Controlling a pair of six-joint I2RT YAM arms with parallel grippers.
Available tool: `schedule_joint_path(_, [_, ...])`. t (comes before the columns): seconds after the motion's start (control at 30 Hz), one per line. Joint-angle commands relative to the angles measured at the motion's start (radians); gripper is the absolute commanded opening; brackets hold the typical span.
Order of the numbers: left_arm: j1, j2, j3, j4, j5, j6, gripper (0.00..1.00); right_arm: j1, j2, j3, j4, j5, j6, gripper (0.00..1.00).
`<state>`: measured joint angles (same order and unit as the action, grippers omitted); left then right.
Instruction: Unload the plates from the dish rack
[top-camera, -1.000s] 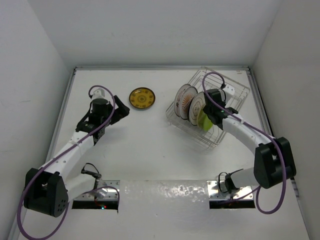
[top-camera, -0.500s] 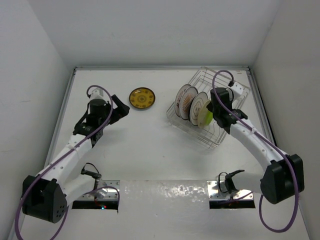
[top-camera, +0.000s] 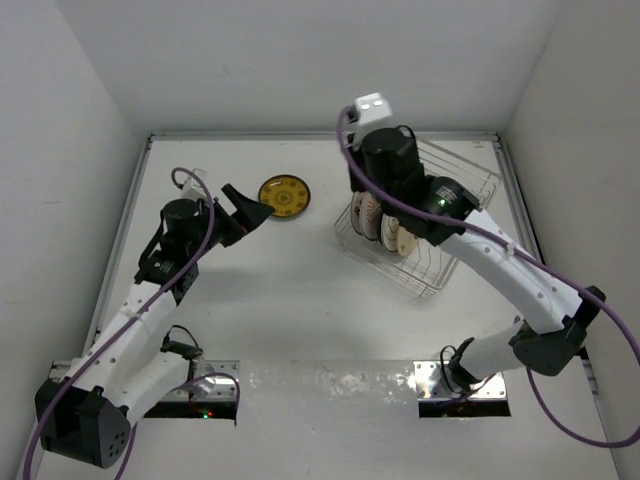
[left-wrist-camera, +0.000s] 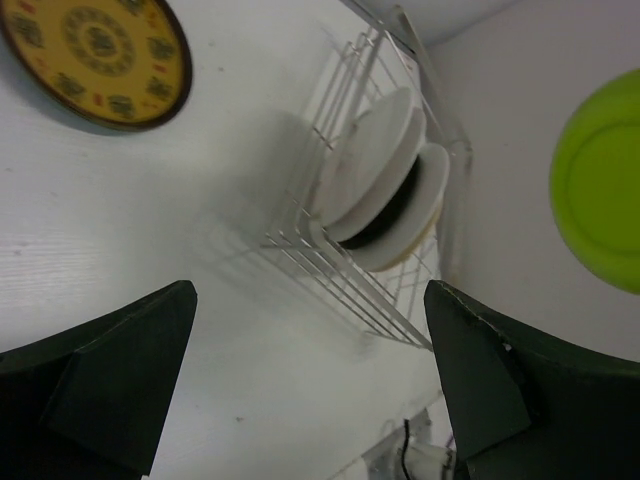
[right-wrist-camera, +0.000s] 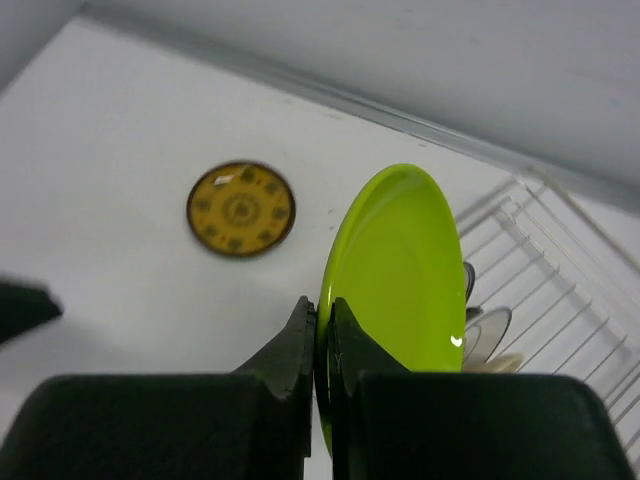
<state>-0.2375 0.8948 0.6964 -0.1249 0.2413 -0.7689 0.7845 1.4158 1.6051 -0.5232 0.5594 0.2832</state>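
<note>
My right gripper is shut on the rim of the lime green plate and holds it upright, high above the table between the rack and the tan plate. In the top view the right gripper hangs over the left end of the dish rack and hides the lime plate. White patterned plates stand in the rack, also in the left wrist view. A tan patterned plate lies flat on the table. My left gripper is open and empty beside it.
The lime plate shows in the air at the right edge of the left wrist view. White walls enclose the table on the left, back and right. The rack sits at an angle in the back right.
My right arm has lifted the lime green plate up out of the rack and swung it left. My left arm has risen a little, still open.
</note>
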Motion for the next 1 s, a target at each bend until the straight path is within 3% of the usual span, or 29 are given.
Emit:
schedule_joint_path(0.0, [-0.014, -0.031, 0.018, 0.099, 0.128, -0.084, 0.94, 0.123, 0.052, 0.068, -0.213, -0.11, -0.376, 0.0])
schedule_joint_path(0.1, [-0.014, -0.065, 0.014, 0.096, 0.138, -0.121, 0.94, 0.278, 0.096, 0.037, -0.267, -0.147, -0.561, 0.0])
schedule_joint_path(0.23, [-0.014, -0.125, -0.024, 0.074, 0.133, -0.185, 0.94, 0.47, 0.136, -0.092, -0.209, 0.101, -0.763, 0.0])
schedule_joint_path(0.47, [-0.014, -0.165, -0.095, 0.08, 0.145, -0.211, 0.92, 0.532, 0.141, -0.137, -0.059, -0.049, -0.832, 0.0])
schedule_joint_path(0.77, [-0.014, -0.149, -0.124, 0.057, 0.168, -0.185, 0.85, 0.535, 0.198, -0.183, 0.17, -0.01, -0.891, 0.0])
schedule_joint_path(0.87, [-0.014, -0.166, -0.15, 0.108, 0.193, -0.211, 0.53, 0.535, 0.215, -0.204, 0.259, 0.002, -0.895, 0.0])
schedule_joint_path(0.9, [-0.014, -0.172, -0.153, 0.116, 0.194, -0.217, 0.34, 0.535, 0.219, -0.212, 0.282, 0.005, -0.897, 0.0])
schedule_joint_path(0.97, [-0.014, -0.174, -0.152, 0.142, 0.188, -0.222, 0.14, 0.535, 0.236, -0.234, 0.33, 0.004, -0.891, 0.0])
